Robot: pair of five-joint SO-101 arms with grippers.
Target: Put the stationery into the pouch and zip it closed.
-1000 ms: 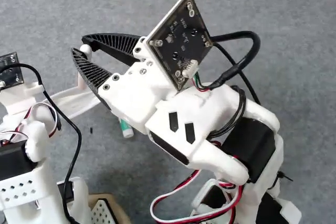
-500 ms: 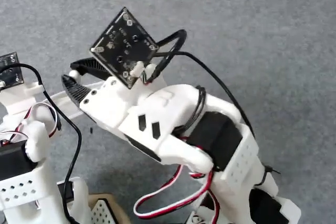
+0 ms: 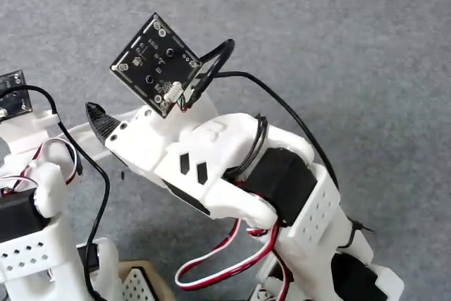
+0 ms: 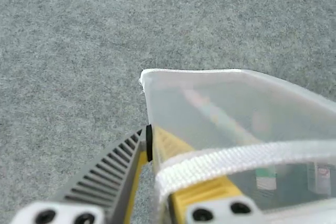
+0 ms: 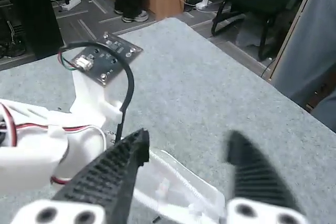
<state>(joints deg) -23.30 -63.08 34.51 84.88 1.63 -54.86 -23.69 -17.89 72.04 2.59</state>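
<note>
Translucent plastic is what we are gripping: our left gripper (image 4: 148,148) is clamping the corner of the pouch (image 4: 226,114) just beside its white webbing strap (image 4: 236,158), with the grey finger outside and the yellow finger behind the clear wall. Blurred stationery (image 4: 210,111) is showing through that wall. The pouch is resting on the grey table (image 4: 79,35). Our right gripper (image 5: 188,142) is hovering above it, black fingers spread wide, holding nothing.
</note>
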